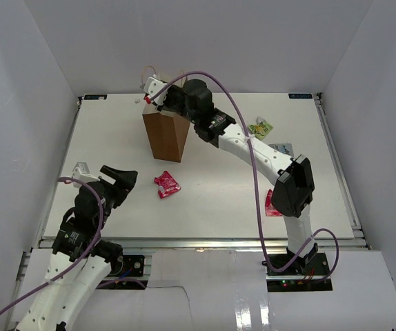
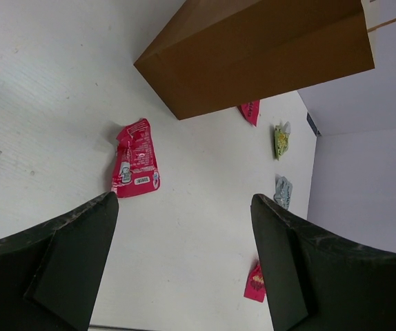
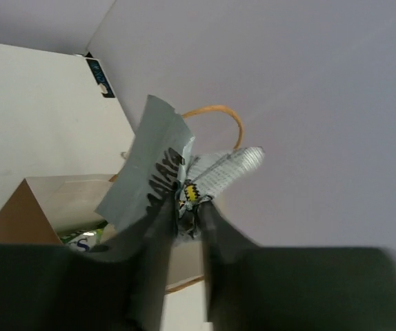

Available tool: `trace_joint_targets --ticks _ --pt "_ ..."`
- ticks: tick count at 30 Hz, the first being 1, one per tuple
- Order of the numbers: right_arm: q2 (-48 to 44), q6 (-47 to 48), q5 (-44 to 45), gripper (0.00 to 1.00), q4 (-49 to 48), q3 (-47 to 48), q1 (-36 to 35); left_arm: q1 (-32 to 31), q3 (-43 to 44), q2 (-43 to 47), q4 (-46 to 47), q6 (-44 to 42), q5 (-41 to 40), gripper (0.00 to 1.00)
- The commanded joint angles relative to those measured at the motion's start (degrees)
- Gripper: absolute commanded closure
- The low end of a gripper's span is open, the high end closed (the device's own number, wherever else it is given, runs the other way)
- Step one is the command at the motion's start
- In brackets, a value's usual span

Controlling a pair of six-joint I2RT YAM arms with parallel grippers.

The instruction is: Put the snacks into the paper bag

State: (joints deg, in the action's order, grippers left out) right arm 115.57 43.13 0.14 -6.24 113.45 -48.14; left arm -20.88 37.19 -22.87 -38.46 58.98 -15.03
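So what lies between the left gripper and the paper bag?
One red-pink packet lies flat on the table there, touching neither; the left wrist view shows it best.

White table point(image 1: 212, 207) with paper bag point(image 1: 165, 134), three red packets point(image 2: 134, 160), green packet point(image 1: 261, 127), silver packet point(image 2: 283, 191).

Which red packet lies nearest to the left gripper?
The red packet at mid-table, in front of the paper bag; the other red packets lie farther away.

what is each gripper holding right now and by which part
The right gripper pinches a silver-grey packet by one edge, above the paper bag. The left gripper is open and holds nothing.
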Motion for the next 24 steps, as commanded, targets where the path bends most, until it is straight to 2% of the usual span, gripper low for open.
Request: trace_joint_targets --ticks 1,4,8,13,15,18,19,20,24 --pt "-3.3 3.0 2.3 0.67 -6.2 -2.7 -0.3 -0.2 -0.1 -0.4 -2.0 4.3 -2.1 0.12" --pt "-4.6 3.0 2.6 0.34 -7.4 -5.2 -0.3 -0.2 0.0 -2.6 -4.8 8.9 -4.2 0.12" --pt "-6.9 1.3 1.2 0.32 -7.4 -6.0 -0.3 -0.2 0.5 -6.2 -7.2 15.7 -5.2 0.12" --pt "-13.7 -4.6 -4.3 0.3 -1.2 -5.4 -0.3 -0.2 3.1 -10.8 -12.8 20.2 -8.4 0.12" --pt "-17.7 -6.0 -10.2 0.26 2.9 -5.4 -0.2 -0.1 4.5 -13.2 -15.1 22.7 -11.2 0.09" --pt "-23.6 -4.8 -21.1 0.06 14.1 -8.1 0.5 -0.1 6.7 -16.5 -21.3 24.2 -16.6 0.05" --pt "-25.2 -4.5 -25.7 0.03 18.9 -9.9 0.9 -0.1 7.0 -17.5 -22.5 24.3 -18.2 0.03" --pt "-27.0 -4.3 -27.3 0.05 20.6 -12.3 1.1 0.0 7.3 -18.8 -23.5 24.3 -21.4 0.02" --pt "-36.3 -4.5 -31.6 0.07 24.4 -32.1 5.9 3.0 9.3 -28.6 -25.8 21.1 -24.0 0.02"
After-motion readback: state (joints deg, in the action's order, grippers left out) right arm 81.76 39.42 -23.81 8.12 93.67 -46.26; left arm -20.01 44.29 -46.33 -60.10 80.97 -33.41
